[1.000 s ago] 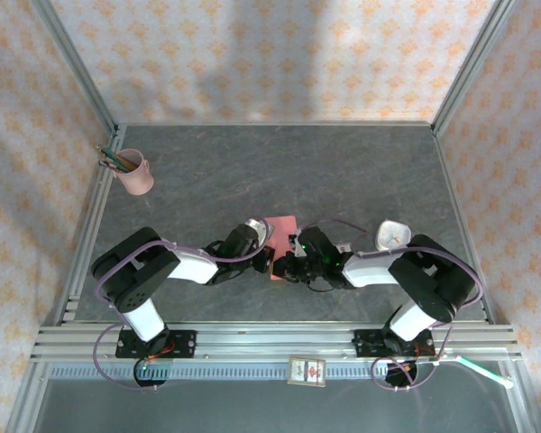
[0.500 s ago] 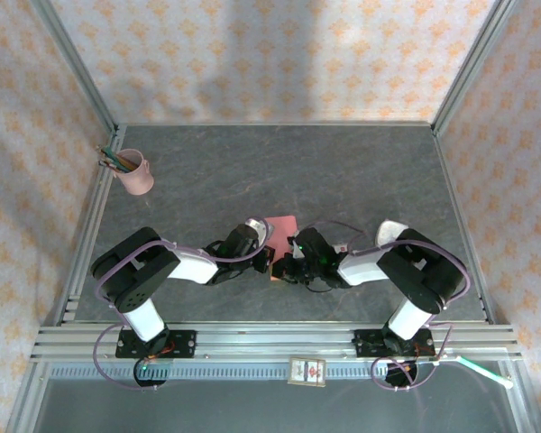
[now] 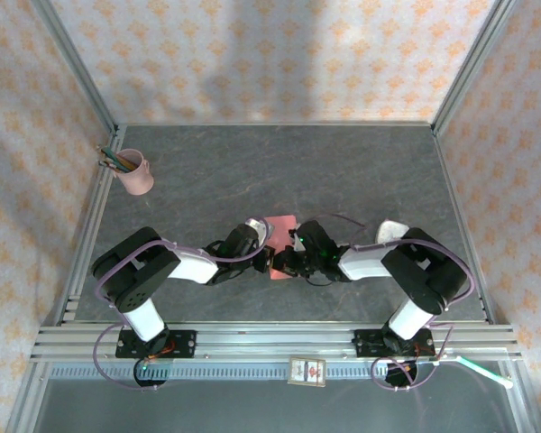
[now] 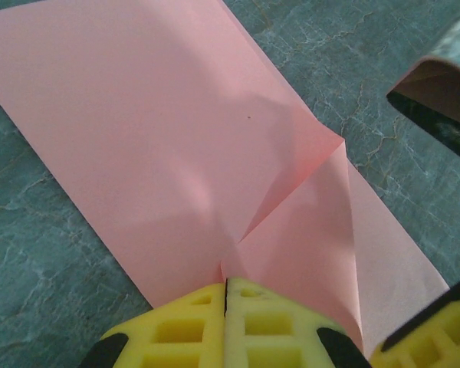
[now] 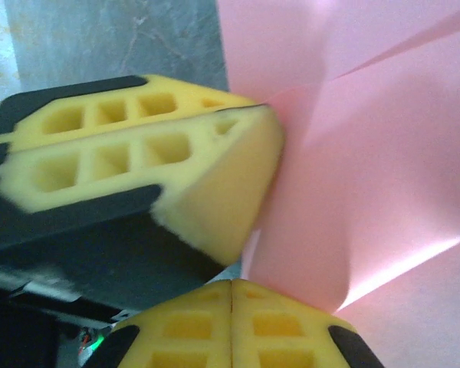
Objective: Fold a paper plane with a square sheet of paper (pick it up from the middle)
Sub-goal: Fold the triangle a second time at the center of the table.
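In the centre of the top view, the pink paper sheet [image 3: 284,223] lies partly creased on the grey table [image 3: 343,171]. The left gripper [image 4: 226,295] and right gripper [image 5: 231,290] meet at its lower edge, jaws closed, only the left pinching the paper

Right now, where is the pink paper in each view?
Top: paper at the centre of the table.
Left wrist: paper across the middle, flap folded at lower right.
Right wrist: paper over the right half.
Shared landmark: the grey marbled table.
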Tool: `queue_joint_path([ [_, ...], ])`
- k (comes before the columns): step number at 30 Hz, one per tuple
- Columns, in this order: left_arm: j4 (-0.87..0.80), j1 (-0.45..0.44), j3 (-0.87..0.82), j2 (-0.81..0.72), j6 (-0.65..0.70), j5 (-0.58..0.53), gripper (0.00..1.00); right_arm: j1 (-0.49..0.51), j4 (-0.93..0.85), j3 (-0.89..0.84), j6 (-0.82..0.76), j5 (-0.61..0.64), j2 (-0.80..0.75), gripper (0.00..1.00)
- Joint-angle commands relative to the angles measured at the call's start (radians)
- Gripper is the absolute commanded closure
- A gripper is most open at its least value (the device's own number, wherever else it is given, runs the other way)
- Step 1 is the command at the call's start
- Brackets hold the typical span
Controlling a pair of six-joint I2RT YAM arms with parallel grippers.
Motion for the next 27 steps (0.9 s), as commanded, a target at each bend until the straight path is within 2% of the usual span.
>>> queue_joint_path([
  [1, -0.188, 0.0, -0.035, 0.067, 0.02, -0.055, 1.0, -0.01, -0.015, 0.0, -0.028, 0.026, 0.026, 0.93],
  [13, -0.19, -0.001, -0.031, 0.071, 0.024, -0.055, 1.0, -0.058, -0.086, 0.033, -0.054, 0.016, -0.052, 0.93],
  [27, -0.194, -0.001, -0.031, 0.068, 0.027, -0.053, 1.0, -0.087, -0.12, 0.035, -0.103, 0.022, 0.024, 0.94],
])
